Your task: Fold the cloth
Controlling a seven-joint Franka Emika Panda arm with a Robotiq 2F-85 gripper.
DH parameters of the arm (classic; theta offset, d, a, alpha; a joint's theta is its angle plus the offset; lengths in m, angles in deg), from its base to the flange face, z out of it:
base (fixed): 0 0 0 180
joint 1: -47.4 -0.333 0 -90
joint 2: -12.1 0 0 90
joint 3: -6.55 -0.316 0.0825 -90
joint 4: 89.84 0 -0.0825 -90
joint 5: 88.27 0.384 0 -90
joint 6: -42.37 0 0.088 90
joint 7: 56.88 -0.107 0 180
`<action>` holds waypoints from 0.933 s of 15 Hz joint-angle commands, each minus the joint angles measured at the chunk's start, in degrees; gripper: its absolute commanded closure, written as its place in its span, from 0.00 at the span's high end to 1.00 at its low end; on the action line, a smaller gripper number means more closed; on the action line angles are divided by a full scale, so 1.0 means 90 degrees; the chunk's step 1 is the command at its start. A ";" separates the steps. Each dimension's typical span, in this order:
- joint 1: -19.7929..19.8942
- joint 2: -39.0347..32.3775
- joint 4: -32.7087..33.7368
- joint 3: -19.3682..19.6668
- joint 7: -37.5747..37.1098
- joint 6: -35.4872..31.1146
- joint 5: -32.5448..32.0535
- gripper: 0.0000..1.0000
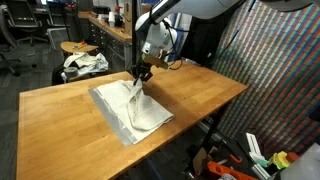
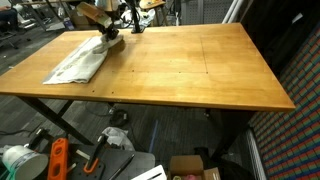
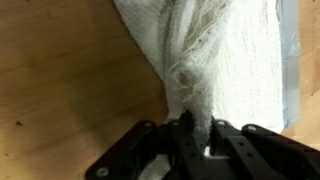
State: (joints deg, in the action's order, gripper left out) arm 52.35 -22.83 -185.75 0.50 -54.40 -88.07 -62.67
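A white cloth (image 1: 135, 108) lies on the wooden table (image 1: 60, 115), partly gathered. One corner is lifted up into my gripper (image 1: 141, 76), which is shut on it above the cloth's far edge. In an exterior view the cloth (image 2: 78, 64) lies at the table's far left corner with my gripper (image 2: 108, 37) above its end. In the wrist view the cloth (image 3: 215, 60) hangs bunched from between my fingers (image 3: 192, 135), which pinch a fold of it.
A stool with a white bundle (image 1: 84, 63) stands behind the table. A patterned screen (image 1: 280, 70) stands at one side. Tools lie on a small grey stand beside the table (image 2: 60, 160). Bare wood stretches across most of the table (image 2: 190, 70).
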 commanded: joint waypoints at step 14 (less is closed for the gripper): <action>-0.2109 0.0860 -0.1201 0.0181 -0.2539 -0.2113 -0.1598 0.67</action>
State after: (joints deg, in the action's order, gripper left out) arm 35.69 -16.72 -194.68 0.93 -72.93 -104.30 -74.63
